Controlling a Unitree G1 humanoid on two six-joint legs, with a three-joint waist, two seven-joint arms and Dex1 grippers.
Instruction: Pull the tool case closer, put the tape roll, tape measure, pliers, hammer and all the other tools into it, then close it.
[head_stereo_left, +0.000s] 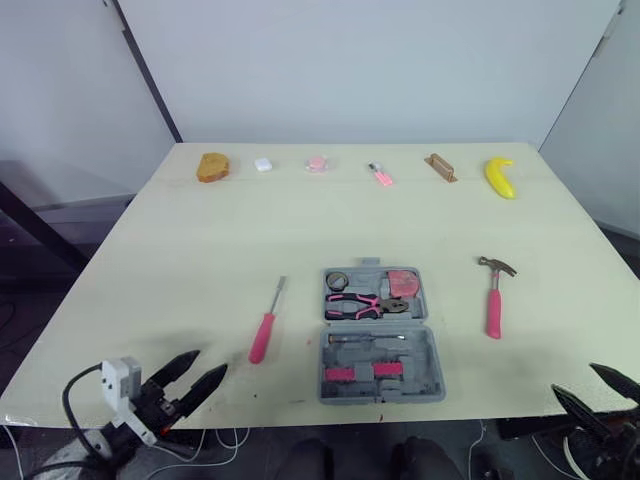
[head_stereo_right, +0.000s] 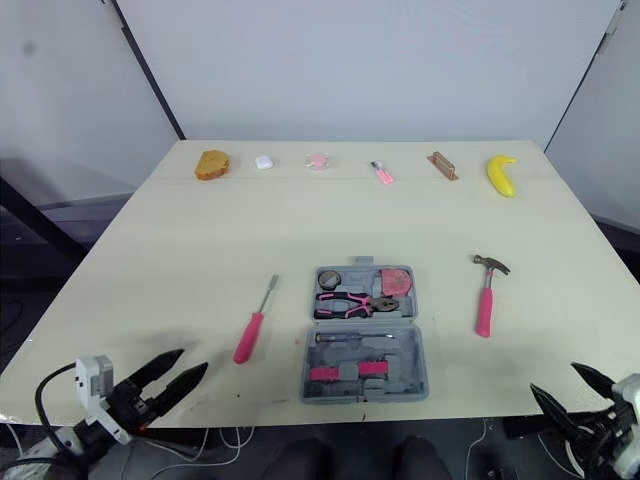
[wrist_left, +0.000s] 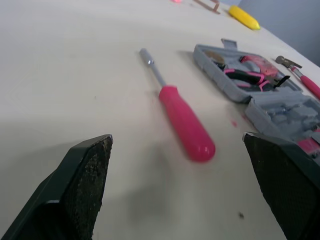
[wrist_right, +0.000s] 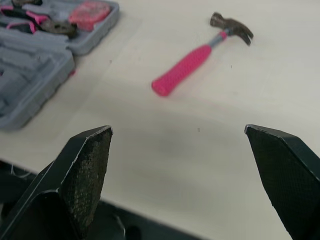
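Note:
The grey tool case (head_stereo_left: 381, 335) lies open near the table's front middle. Its far half holds the tape roll (head_stereo_left: 337, 280), the pink-handled pliers (head_stereo_left: 364, 305) and the pink tape measure (head_stereo_left: 404, 283). A pink-handled screwdriver (head_stereo_left: 265, 325) lies left of the case, and a pink-handled hammer (head_stereo_left: 494, 295) lies to its right. My left gripper (head_stereo_left: 190, 378) is open at the front left edge, short of the screwdriver (wrist_left: 182, 117). Open too, my right gripper (head_stereo_left: 595, 392) hangs at the front right corner, with the hammer (wrist_right: 200, 57) beyond it.
Along the far edge of the table (head_stereo_left: 200, 250) lie a brown bread piece (head_stereo_left: 213, 167), a small white block (head_stereo_left: 263, 164), a pink item (head_stereo_left: 317, 163), a small pink tool (head_stereo_left: 380, 175), a brown block (head_stereo_left: 440, 167) and a yellow banana (head_stereo_left: 500, 177).

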